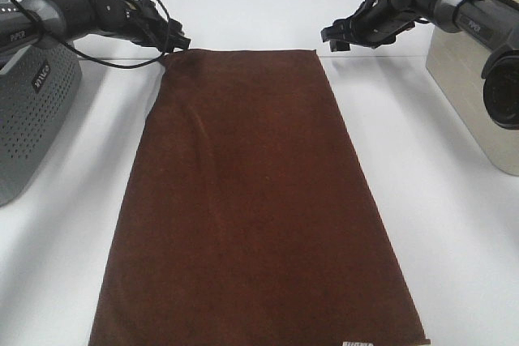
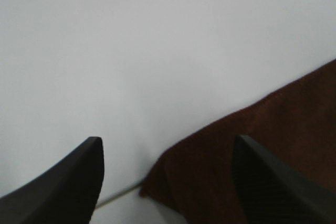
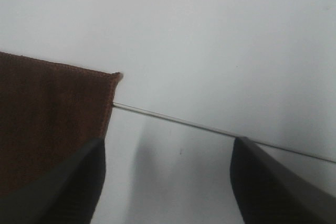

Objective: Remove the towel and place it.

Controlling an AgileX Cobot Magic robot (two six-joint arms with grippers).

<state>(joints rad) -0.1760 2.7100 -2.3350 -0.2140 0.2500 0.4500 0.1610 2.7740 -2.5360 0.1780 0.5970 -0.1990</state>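
The maroon towel [image 1: 251, 200] lies flat and lengthwise on the white table, with a small white tag [image 1: 357, 343] at its near right corner. My left gripper [image 1: 175, 41] is open at the towel's far left corner; in the left wrist view that corner [image 2: 220, 161] lies between the two black fingers [image 2: 68, 182]. My right gripper [image 1: 336, 36] is open just right of the far right corner; in the right wrist view that corner [image 3: 58, 108] sits by one finger [image 3: 68, 192].
A grey perforated box [image 1: 32, 111] stands at the left edge of the table. A beige box [image 1: 474, 95] stands at the right. A black cable [image 1: 113, 61] hangs from the left arm. The table's back seam [image 3: 210, 128] runs behind the towel.
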